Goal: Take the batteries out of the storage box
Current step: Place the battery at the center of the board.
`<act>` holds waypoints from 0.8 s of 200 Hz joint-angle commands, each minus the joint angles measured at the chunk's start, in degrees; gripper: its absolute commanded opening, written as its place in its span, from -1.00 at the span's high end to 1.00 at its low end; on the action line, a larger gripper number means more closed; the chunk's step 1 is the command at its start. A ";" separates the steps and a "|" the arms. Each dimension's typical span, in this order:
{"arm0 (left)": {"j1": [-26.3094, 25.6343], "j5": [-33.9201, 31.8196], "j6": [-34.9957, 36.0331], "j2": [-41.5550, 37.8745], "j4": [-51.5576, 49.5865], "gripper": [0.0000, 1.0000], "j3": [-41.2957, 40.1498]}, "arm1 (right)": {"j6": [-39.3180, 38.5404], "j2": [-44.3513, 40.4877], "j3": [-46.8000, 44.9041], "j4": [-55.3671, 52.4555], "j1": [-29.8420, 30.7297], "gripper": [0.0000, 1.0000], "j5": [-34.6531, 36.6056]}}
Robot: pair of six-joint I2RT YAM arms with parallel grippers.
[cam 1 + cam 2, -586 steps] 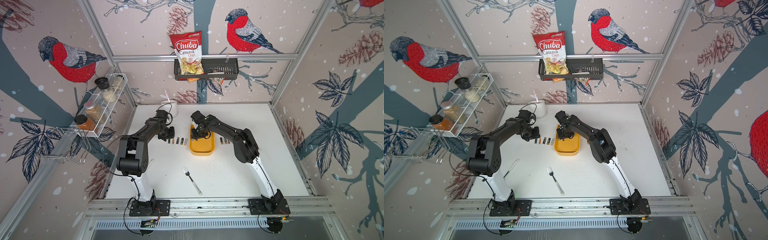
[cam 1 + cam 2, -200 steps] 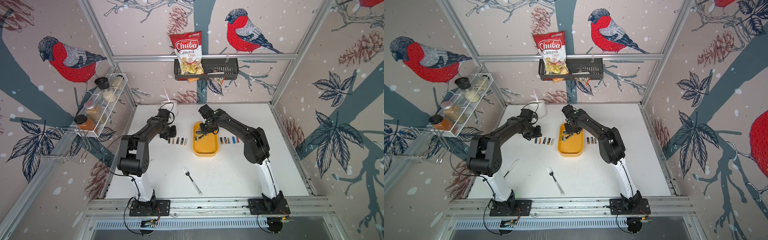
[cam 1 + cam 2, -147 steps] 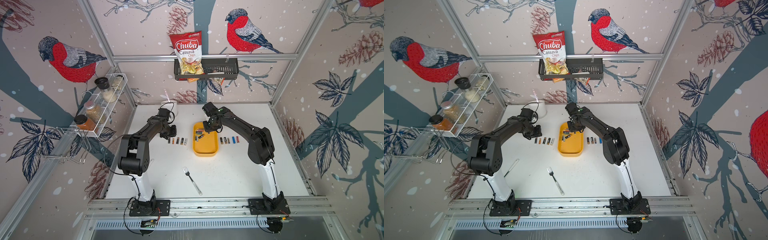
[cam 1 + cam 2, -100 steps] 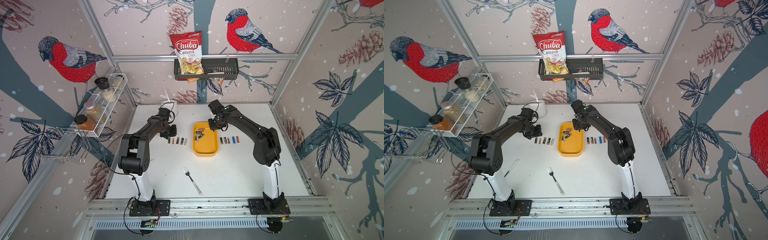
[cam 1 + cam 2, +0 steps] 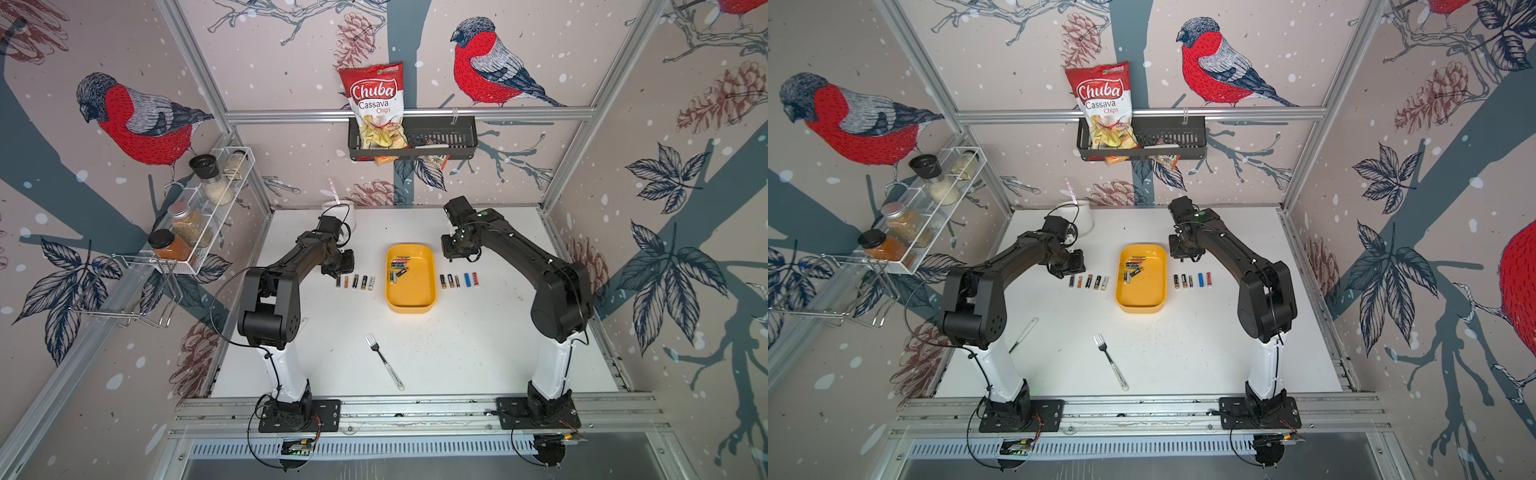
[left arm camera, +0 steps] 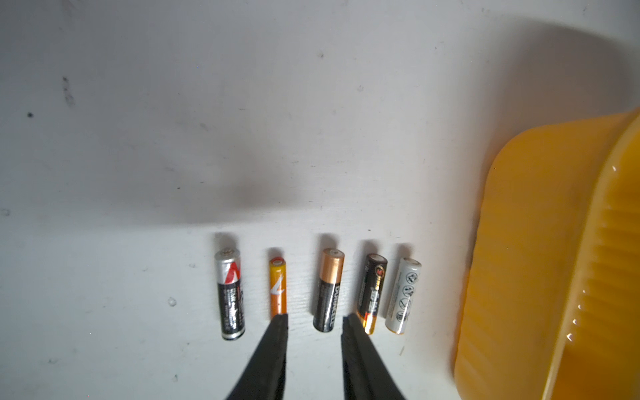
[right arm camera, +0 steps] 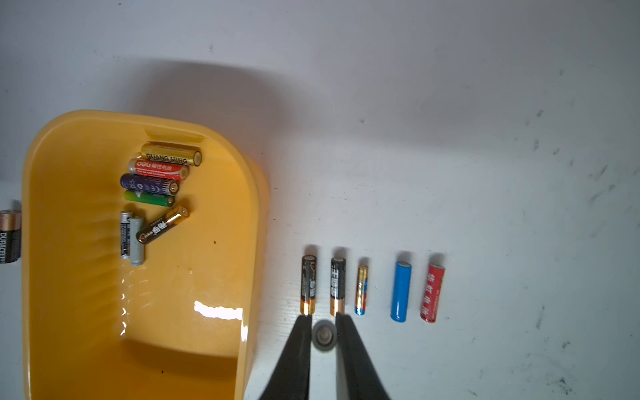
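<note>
Your right hand [image 7: 323, 317] pinches one battery [image 7: 324, 336] end-on, likely to extend the row [image 7: 360, 291] on the bench [image 7: 450, 138] beside the storage box [image 7: 194, 270], where seven batteries [image 7: 149, 183] wait, while your left hand [image 6: 315, 317] hovers narrowly open, empty.

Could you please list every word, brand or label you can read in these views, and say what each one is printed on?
"Chuba Cassava Chips": red chips bag in the black wall basket.
"DURACELL": black-and-copper battery on the table.
"GUANG MING": yellow battery in the yellow storage box.
"deli": red battery beside it.
Print on the other batteries is too small or blurred to read.
</note>
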 commanded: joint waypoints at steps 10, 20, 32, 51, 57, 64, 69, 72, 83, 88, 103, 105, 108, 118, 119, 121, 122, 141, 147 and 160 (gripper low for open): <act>-0.22 0.82 0.31 0.64 -0.29 0.37 0.88 | -1.34 -4.37 -4.88 0.51 -3.20 0.61 1.08; -0.29 0.82 0.44 0.84 -0.29 0.37 1.08 | -1.55 -5.85 -7.27 0.91 -4.48 0.62 1.08; -0.44 0.88 0.44 1.03 -0.29 0.36 1.36 | -1.78 -7.41 -10.01 1.08 -5.93 0.63 1.15; -0.48 1.00 0.43 1.55 -0.38 0.36 1.77 | -2.09 -9.58 -13.95 1.68 -8.31 0.66 1.02; -0.60 1.04 0.40 1.64 -0.34 0.36 1.78 | -2.29 -10.22 -15.15 2.09 -9.11 0.66 0.99; -0.62 1.08 0.36 1.70 -0.33 0.37 1.87 | -2.40 -10.82 -16.41 2.36 -10.06 0.66 1.01; -0.67 1.09 0.35 1.78 -0.29 0.37 1.89 | -2.51 -11.11 -17.14 2.38 -10.68 0.66 0.98; -0.70 1.09 0.32 1.82 -0.28 0.36 1.86 | -2.63 -11.30 -17.52 2.38 -11.03 0.66 0.99; -0.72 1.15 0.44 2.01 -0.29 0.36 1.98 | -2.89 -11.70 -18.67 2.17 -12.20 0.65 1.22; -0.73 1.17 0.44 2.08 -0.33 0.37 1.98 | -2.88 -11.85 -19.09 2.04 -12.67 0.65 1.36; -0.88 1.17 0.53 2.27 -0.29 0.37 2.05 | -3.22 -12.30 -20.44 2.16 -13.93 0.64 0.90; -0.85 1.17 0.51 2.36 -0.29 0.37 2.06 | -3.22 -12.26 -20.66 2.16 -14.16 0.64 0.86; -0.86 1.17 0.53 2.40 -0.29 0.37 2.07 | -3.37 -12.22 -20.83 2.30 -14.35 0.64 0.84; -0.83 1.18 0.53 2.48 -0.22 0.36 2.08 | -3.56 -11.90 -21.87 2.44 -15.07 0.64 0.45; -0.82 1.22 0.53 2.55 -0.21 0.37 2.07 | -3.57 -11.84 -21.98 2.48 -15.18 0.64 0.43; -0.87 1.25 0.49 2.54 -0.21 0.37 2.07 | -3.61 -11.75 -22.12 2.57 -15.26 0.64 0.41; -0.88 1.26 0.51 2.58 -0.21 0.37 2.07 | -3.64 -11.67 -22.19 2.54 -15.32 0.64 0.40; -0.96 1.26 0.37 2.54 -0.11 0.37 2.15 | -3.75 -10.48 -23.65 3.81 -16.05 0.64 -0.03; -0.97 1.26 0.41 2.53 -0.07 0.37 2.16 | -3.75 -9.93 -23.99 4.22 -16.21 0.64 -0.29; -0.98 1.26 0.40 2.41 0.02 0.37 1.99 | -3.74 -8.74 -24.21 5.25 -16.50 0.64 -0.77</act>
